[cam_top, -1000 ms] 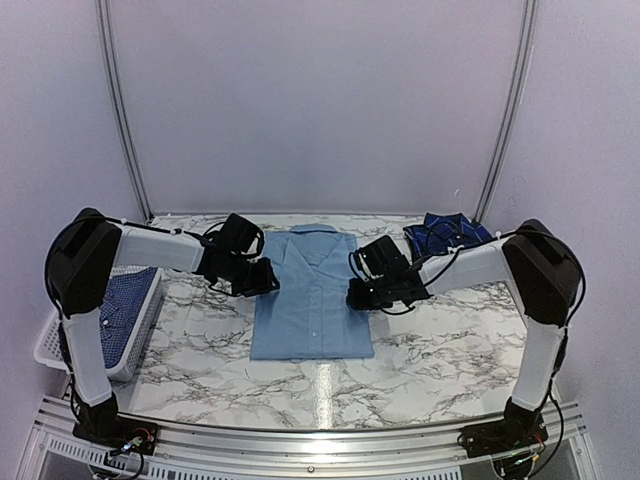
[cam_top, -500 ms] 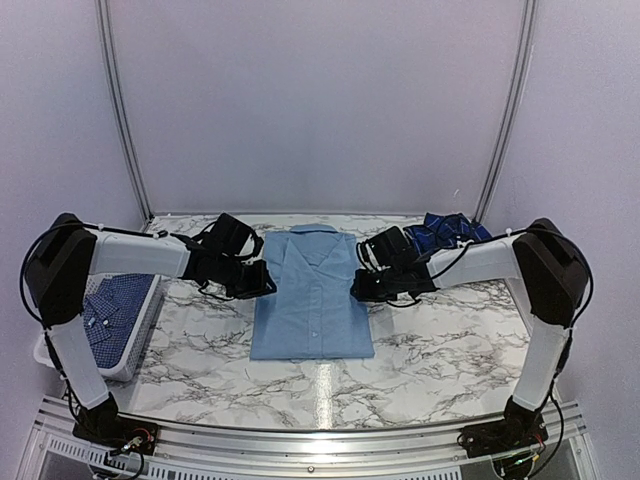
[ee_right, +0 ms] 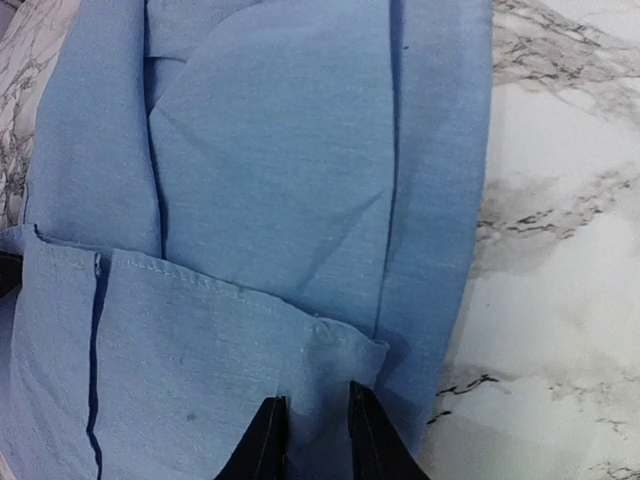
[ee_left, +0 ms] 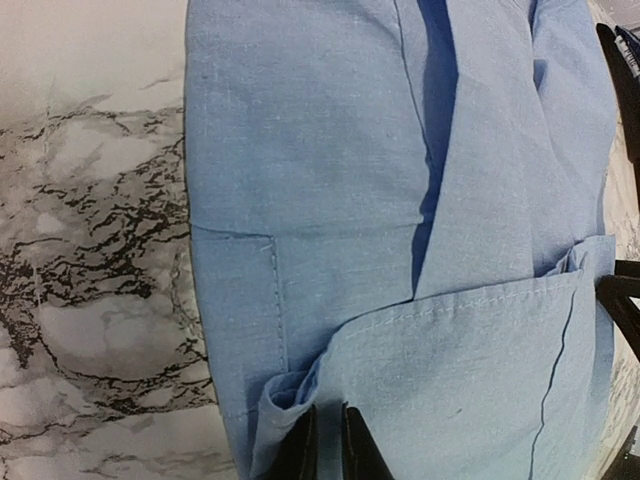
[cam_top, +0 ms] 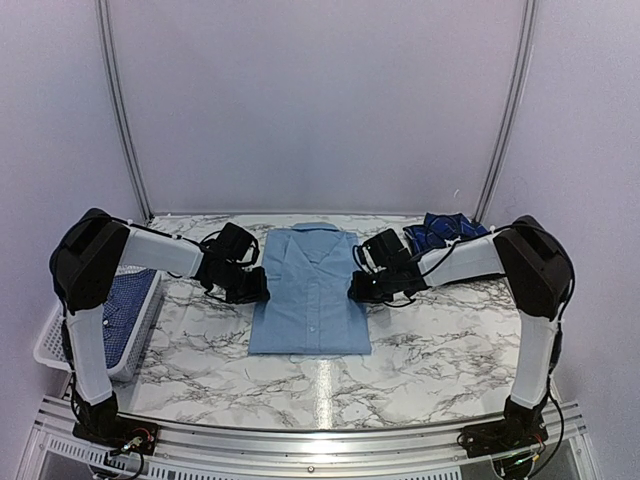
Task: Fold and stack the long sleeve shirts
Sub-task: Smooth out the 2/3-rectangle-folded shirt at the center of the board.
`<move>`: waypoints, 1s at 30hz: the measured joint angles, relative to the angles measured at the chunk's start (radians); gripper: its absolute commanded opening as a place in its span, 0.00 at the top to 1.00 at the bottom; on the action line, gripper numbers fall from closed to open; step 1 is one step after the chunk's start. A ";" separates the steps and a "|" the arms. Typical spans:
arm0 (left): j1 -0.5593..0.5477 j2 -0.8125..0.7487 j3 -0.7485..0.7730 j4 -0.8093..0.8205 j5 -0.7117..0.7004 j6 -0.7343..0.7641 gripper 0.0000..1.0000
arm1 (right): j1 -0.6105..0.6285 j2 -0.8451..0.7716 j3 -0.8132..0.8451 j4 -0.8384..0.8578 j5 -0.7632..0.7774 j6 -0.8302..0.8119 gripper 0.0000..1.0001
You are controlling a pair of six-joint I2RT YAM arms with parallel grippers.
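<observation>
We see the light blue shirt lying front-down in the middle of the tabletop, folded to a long rectangle with its collar away from us.

Nearest us, its lower part is folded up on top. If both sides are lifted from mid-length, we judge that this near half could drag or flop crooked. The left gripper is nearly pressed together, pinching the shirt's left edge. The right gripper pinches the right edge with a little more cloth between its fingers. If either pinch has caught only the top layer, the tucked layers beneath could slip out and undo the shape. Uneven lifting would skew the fold, and farther off, the collar could be crushed.

The cloth is thin, soft and finely woven, with stitched seams and crisp flat edges. The tabletop is hard, glossy and marble-patterned, so fabric probably slides easily. To the left, a white lattice basket holds a checked shirt. A navy plaid shirt lies bunched at the far right.
</observation>
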 measured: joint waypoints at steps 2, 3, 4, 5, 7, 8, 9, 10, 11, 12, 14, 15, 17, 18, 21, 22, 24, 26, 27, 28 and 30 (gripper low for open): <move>0.001 0.003 0.000 0.009 0.001 -0.002 0.88 | -0.012 -0.002 0.002 -0.002 0.002 0.000 0.77; 0.001 0.003 0.000 0.010 0.001 -0.003 0.88 | -0.018 -0.002 -0.001 -0.005 0.005 0.000 0.77; 0.001 0.003 0.000 0.010 0.001 -0.003 0.87 | -0.024 -0.005 -0.007 -0.005 0.009 0.000 0.77; 0.001 0.003 0.000 0.011 0.000 -0.002 0.87 | -0.028 -0.011 -0.010 -0.011 0.016 0.000 0.77; 0.001 0.003 0.000 0.012 0.000 -0.002 0.86 | -0.031 -0.027 -0.013 -0.035 0.039 0.000 0.77; 0.001 0.003 0.000 0.012 0.000 -0.002 0.85 | -0.032 -0.036 -0.014 -0.050 0.050 0.000 0.77; 0.001 0.003 0.000 0.012 0.000 -0.002 0.85 | -0.033 -0.048 -0.015 -0.065 0.062 -0.001 0.76; 0.001 0.003 0.000 0.013 0.000 -0.001 0.85 | -0.033 -0.062 -0.016 -0.077 0.072 0.000 0.76; 0.001 0.003 0.000 0.013 0.000 0.000 0.85 | -0.029 -0.077 -0.016 -0.087 0.082 0.000 0.75; 0.001 0.002 0.000 0.013 0.000 0.000 0.85 | -0.024 -0.093 -0.016 -0.095 0.090 0.000 0.75; 0.001 0.001 0.000 0.012 0.000 0.001 0.84 | -0.012 -0.120 -0.012 -0.106 0.103 -0.001 0.75; 0.001 0.001 0.000 0.012 0.000 0.002 0.84 | 0.000 -0.130 -0.002 -0.111 0.110 -0.001 0.75; 0.001 -0.001 0.000 0.010 0.001 0.002 0.84 | 0.027 -0.131 0.024 -0.108 0.108 -0.002 0.75; 0.001 -0.002 0.000 0.008 0.001 0.002 0.84 | 0.040 -0.129 0.034 -0.106 0.105 -0.003 0.75; 0.001 -0.006 0.000 0.004 0.001 0.002 0.84 | 0.072 -0.111 0.070 -0.091 0.069 -0.004 0.75; 0.001 -0.008 0.000 0.002 0.001 0.003 0.84 | 0.079 -0.099 0.077 -0.079 0.055 -0.003 0.75; 0.001 -0.010 0.000 0.000 0.001 0.006 0.84 | 0.082 -0.074 0.078 -0.060 0.030 -0.001 0.75; 0.001 -0.012 0.000 -0.005 0.002 0.009 0.84 | 0.070 -0.044 0.072 -0.044 0.005 0.003 0.76; 0.001 -0.013 0.000 -0.007 0.002 0.011 0.84 | 0.061 -0.035 0.063 -0.035 -0.005 0.007 0.76; 0.001 -0.014 0.000 -0.008 0.003 0.013 0.84 | 0.053 -0.027 0.045 -0.023 -0.018 0.012 0.76; 0.001 -0.016 0.000 -0.010 0.005 0.016 0.83 | 0.013 -0.020 0.010 -0.013 -0.032 0.023 0.76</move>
